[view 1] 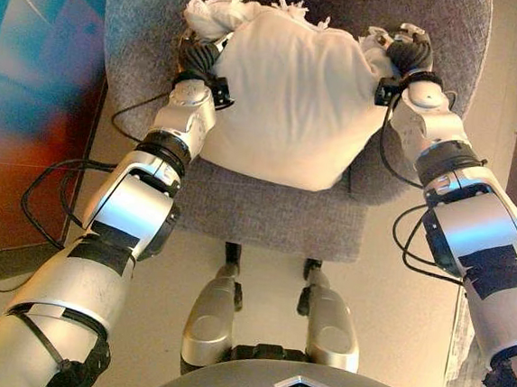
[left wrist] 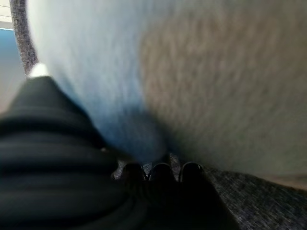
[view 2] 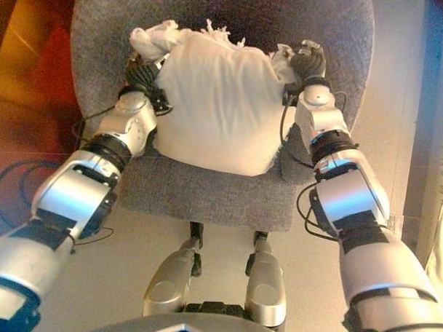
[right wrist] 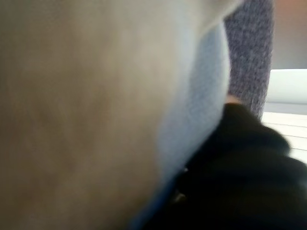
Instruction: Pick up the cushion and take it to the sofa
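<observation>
A cream cushion [view 1: 290, 97] with a fringed far edge lies on the seat of a grey upholstered chair [view 1: 266, 208]. My left hand [view 1: 198, 54] is at the cushion's left side, its fingers spread at the bunched cloth. In the left wrist view its dark fingertips [left wrist: 160, 171] sit tucked under the cushion [left wrist: 192, 72] against the grey seat. My right hand [view 1: 407, 53] is at the cushion's far right corner, fingers curled over the bunched cloth. The right wrist view shows the cushion [right wrist: 86, 105] pressed close against the hand's dark cover; its fingers are hidden there.
The chair's back [view 1: 148, 3] curves round behind the cushion, and its right armrest [view 1: 374, 172] lies under my right forearm. Black cables [view 1: 50, 189] loop out from my left arm at the left, beside a dark coloured surface [view 1: 32, 92].
</observation>
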Controlling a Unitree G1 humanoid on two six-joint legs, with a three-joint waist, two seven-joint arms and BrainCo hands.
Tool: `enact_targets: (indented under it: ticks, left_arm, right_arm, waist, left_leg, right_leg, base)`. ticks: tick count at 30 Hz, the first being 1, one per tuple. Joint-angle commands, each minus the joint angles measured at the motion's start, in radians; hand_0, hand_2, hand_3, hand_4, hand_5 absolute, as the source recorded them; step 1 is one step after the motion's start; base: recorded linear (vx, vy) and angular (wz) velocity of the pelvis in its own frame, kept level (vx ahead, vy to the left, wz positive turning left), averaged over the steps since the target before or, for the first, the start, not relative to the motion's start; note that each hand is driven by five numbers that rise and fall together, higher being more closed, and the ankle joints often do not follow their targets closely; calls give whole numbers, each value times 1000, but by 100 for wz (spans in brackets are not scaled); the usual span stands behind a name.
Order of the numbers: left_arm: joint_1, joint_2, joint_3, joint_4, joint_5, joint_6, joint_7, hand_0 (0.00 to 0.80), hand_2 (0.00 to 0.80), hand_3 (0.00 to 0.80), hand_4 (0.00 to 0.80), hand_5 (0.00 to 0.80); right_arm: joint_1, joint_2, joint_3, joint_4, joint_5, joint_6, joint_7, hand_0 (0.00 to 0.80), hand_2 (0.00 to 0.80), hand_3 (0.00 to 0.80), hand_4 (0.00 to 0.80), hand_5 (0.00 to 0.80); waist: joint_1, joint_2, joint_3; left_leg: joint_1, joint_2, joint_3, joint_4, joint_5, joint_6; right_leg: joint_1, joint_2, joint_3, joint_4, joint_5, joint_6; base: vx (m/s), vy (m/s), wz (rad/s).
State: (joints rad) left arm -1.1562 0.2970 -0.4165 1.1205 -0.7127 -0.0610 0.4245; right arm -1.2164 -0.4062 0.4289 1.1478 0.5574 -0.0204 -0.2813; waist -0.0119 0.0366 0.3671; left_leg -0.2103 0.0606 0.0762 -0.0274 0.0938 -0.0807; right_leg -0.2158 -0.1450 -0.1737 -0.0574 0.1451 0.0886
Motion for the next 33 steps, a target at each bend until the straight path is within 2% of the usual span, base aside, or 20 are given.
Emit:
enact_targets:
  ticks: [1,6,12,16,22,27,30,33]
  left_arm:
    - [-122,-22,-69,3,53,-60,6,0,0,0,0,0]
    - [-116,3,-72,-61,73,-103,39,0,0,0,0,0]
    - [-105,55,-81,-224,162,-185,53,0,0,0,0,0]
    - [-93,93,-66,-336,219,-226,74,0,0,0,0,0]
    - [-33,151,-3,-515,332,-273,67,0,0,0,0,0]
    - [37,216,49,-705,404,-324,108,0,0,0,0,0]
    - [103,233,97,-806,415,-326,99,0,0,0,0,0]
    - [158,234,119,-855,415,-316,70,0,0,0,0,0]
  right_arm:
    - [-119,-4,71,-32,-54,-76,-46,0,0,0,0,0]
    - [-119,-23,67,-78,-60,-98,-72,0,0,0,0,0]
    - [-102,-61,46,-178,-61,-171,-125,0,0,0,0,0]
    - [-95,-94,48,-274,-89,-192,-163,0,0,0,0,0]
    - [-36,-153,-14,-454,-151,-228,-188,0,0,0,0,0]
    - [62,-198,-84,-647,-219,-244,-184,0,0,0,0,0]
    - [135,-213,-138,-755,-249,-235,-181,0,0,0,0,0]
    - [182,-217,-175,-815,-268,-239,-168,0,0,0,0,0]
  waist:
    - [-9,-3,40]
    - [-3,-2,37]
    - [9,-4,30]
    - [17,-3,21]
    - [26,-4,-9]
    - [33,-8,-29]
    - [36,-11,-41]
    - [37,-13,-51]
  left_leg:
    - [-75,-37,-7,96,-74,2]
    - [-83,-45,-14,101,-79,5]
    - [-92,-52,-14,110,-92,7]
    - [-86,-54,-14,108,-103,7]
    - [-84,-60,-22,104,-116,10]
    - [-67,-64,-35,98,-131,14]
    - [-50,-66,-42,95,-140,15]
    - [-37,-65,-46,94,-146,15]
  right_leg:
    - [-103,-39,65,107,-63,60]
    - [-114,-42,62,121,-72,60]
    - [-131,-47,47,141,-87,63]
    - [-128,-50,29,148,-99,63]
    - [-130,-47,21,154,-115,62]
    - [-114,-43,12,152,-130,61]
    - [-93,-39,5,147,-139,56]
    - [-75,-36,-1,144,-146,53]
  base:
    - [0,0,0]
    - [0,0,0]
    - [0,0,0]
    - [0,0,0]
    - [28,3,1]
    - [66,-16,2]
    - [79,-18,5]
    - [57,-12,7]
